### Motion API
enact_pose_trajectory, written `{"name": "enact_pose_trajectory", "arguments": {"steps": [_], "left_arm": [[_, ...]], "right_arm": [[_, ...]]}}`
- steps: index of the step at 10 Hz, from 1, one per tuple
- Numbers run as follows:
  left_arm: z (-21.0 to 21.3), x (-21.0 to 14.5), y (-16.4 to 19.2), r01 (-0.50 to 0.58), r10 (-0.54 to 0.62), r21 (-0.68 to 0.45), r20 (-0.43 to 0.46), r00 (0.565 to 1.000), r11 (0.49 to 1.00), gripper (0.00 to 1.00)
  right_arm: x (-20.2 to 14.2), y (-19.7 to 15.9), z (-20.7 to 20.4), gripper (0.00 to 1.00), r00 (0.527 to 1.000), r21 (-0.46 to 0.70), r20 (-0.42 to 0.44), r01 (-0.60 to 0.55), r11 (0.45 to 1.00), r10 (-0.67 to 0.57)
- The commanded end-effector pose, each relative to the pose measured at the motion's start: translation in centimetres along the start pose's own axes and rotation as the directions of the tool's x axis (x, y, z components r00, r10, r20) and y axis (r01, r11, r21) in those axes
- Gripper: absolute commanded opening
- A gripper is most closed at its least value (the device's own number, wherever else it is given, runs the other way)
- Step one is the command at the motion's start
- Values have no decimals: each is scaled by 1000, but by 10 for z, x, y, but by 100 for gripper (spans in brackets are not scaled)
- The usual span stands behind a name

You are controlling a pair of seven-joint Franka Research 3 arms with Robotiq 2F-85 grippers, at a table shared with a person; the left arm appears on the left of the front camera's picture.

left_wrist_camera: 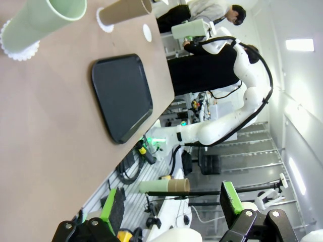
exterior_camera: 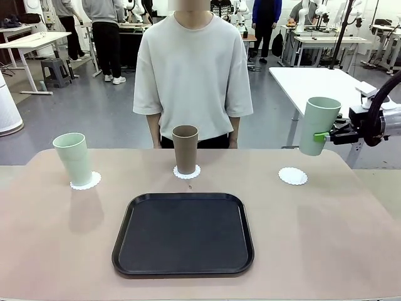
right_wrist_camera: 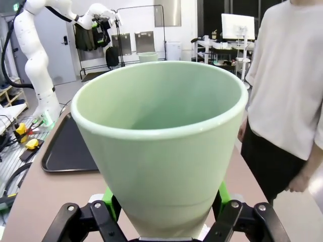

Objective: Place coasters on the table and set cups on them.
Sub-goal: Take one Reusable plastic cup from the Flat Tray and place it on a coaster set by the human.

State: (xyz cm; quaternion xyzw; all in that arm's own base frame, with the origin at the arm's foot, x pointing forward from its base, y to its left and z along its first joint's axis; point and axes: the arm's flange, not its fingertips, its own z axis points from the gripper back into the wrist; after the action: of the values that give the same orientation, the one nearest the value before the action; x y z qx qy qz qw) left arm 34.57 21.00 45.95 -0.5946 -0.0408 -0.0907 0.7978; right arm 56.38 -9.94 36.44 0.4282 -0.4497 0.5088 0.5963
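Pale green cup [right_wrist_camera: 161,146] gripped between right fingers [right_wrist_camera: 224,194], left fingers [left_wrist_camera: 115,204] spread open

Bright even overhead lighting, soft faint shadows beneath cups on the table [exterior_camera: 56,251], dull sheen on the black tray [exterior_camera: 183,234], glaring ceiling strips in left wrist view, wide-angle bending at edges, near cup [right_wrist_camera: 160,146] slightly soft.

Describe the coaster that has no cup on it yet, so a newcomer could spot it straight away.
Start at the black tray in the middle of the tan table. Beyond it lie three lacy white discs in a row; go to the one at the robot's right end, the empty coaster. The other two carry cups, and this one lies bare, below the green cup held up by the right pincer.
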Motion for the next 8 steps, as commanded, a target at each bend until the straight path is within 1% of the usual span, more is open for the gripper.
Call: {"name": "enact_pose_trajectory", "arguments": {"steps": [1, 4, 6, 8], "left_arm": [[-2, 0, -4, -15, 15, 1, 21, 1000, 1000, 100], [-2, 0, -4, -15, 15, 1, 21, 1000, 1000, 100], [-2, 0, -4, -15, 15, 1, 21, 1000, 1000, 100], [-2, 0, -4, -15, 15, 1, 21, 1000, 1000, 100]], "right_arm": [[-6, -17, -2, 83, 1000, 48, 10, -3, 999, 3], [-36, -37, -17, 83, 1000, 123, -22, -2, 992, 5], [-50, -47, -23, 83, 1000, 155, -17, 18, 988, -16], [-61, -52, -28, 83, 1000, 192, -11, 5, 981, -3]]}}
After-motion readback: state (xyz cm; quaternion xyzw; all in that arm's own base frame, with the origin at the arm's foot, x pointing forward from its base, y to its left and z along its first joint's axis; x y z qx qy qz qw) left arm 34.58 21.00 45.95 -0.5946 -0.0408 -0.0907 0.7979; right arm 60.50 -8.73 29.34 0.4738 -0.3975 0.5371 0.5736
